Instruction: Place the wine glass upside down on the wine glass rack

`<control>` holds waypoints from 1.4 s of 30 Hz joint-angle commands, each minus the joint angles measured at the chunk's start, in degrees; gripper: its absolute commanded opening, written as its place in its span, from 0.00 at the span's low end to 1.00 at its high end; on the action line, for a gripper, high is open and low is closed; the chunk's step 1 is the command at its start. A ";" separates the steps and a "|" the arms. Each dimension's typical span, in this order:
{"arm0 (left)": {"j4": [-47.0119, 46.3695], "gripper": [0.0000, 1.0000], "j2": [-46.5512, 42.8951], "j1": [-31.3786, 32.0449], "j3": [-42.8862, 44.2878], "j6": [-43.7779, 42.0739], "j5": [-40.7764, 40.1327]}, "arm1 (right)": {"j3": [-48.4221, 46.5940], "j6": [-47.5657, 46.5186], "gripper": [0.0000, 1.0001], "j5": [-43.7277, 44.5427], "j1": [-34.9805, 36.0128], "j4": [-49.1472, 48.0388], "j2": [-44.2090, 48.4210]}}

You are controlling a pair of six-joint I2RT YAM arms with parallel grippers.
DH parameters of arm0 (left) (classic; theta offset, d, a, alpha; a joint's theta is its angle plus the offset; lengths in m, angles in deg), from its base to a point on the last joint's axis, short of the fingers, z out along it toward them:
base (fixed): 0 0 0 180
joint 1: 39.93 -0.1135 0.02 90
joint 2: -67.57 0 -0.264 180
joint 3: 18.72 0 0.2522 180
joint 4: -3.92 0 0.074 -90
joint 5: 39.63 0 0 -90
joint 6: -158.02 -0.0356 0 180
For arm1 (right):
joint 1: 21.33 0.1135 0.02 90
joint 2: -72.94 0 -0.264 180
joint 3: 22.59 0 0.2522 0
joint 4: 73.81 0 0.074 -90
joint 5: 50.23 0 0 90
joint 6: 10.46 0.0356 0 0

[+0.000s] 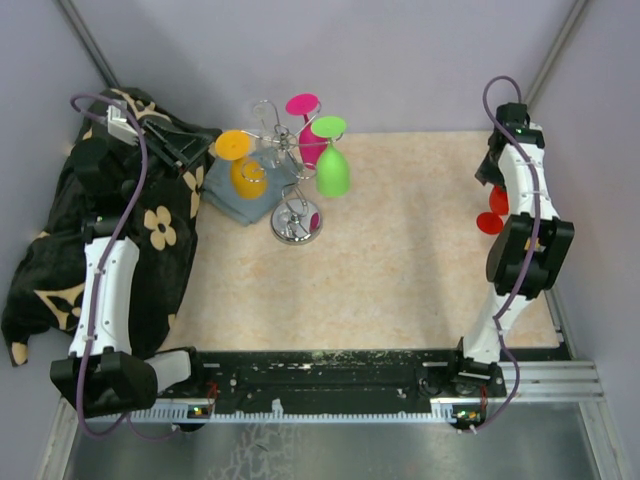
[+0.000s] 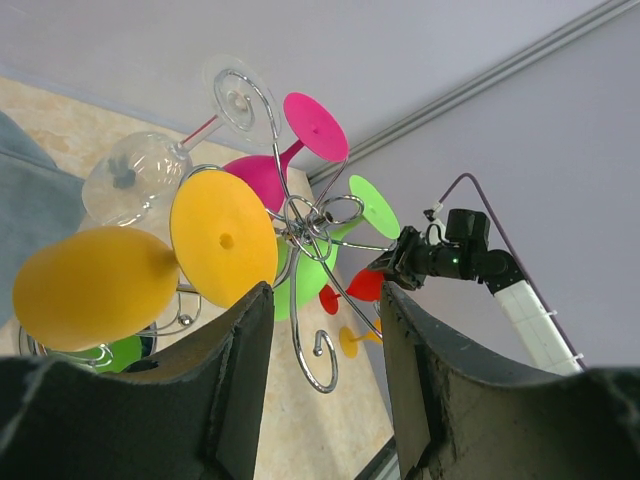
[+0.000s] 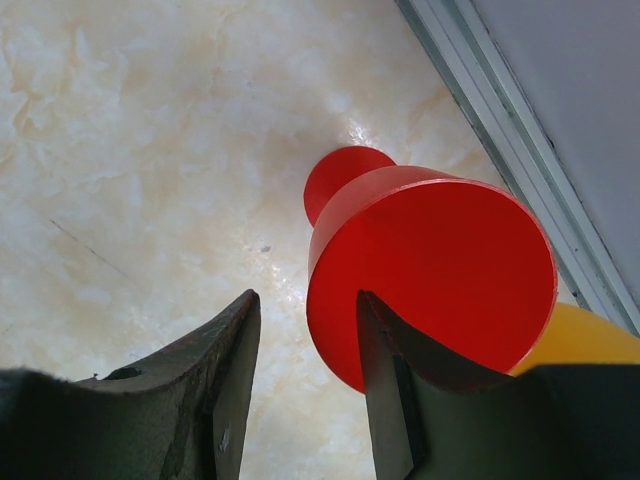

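The silver wire wine glass rack stands at the back left of the table. An orange glass, a pink glass, a green glass and a clear glass hang upside down on it. My left gripper is open and empty just left of the rack. A red wine glass stands upright at the far right. My right gripper is open over it. The right finger overlaps the bowl and the left finger stays clear.
A blue-grey cloth lies under the rack's left side. A black patterned cloth covers the table's left edge beneath the left arm. A small orange glass stands beside the red one, by the right wall rail.
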 commanded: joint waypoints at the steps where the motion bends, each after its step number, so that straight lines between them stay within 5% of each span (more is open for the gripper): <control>1: -2.21 0.53 -1.01 -0.35 -1.19 0.24 0.75 | -3.95 -0.70 0.44 -0.38 -0.91 0.00 -1.02; 12: -1.51 0.53 -2.29 -0.39 -1.66 0.28 0.21 | -4.34 -0.65 0.23 -0.07 -1.28 -0.32 -3.27; 16: -1.47 0.53 -2.50 -0.35 -1.81 0.43 0.23 | -4.74 -0.60 0.00 0.39 -1.25 -0.16 -3.24; 31: -2.93 0.53 -1.70 -0.34 -2.24 2.20 0.53 | 0.71 2.64 0.00 -3.00 1.40 -8.09 11.14; 42: -6.36 0.53 -1.54 -0.14 -1.75 5.91 0.00 | 9.29 10.05 0.00 -15.96 8.37 -35.04 25.62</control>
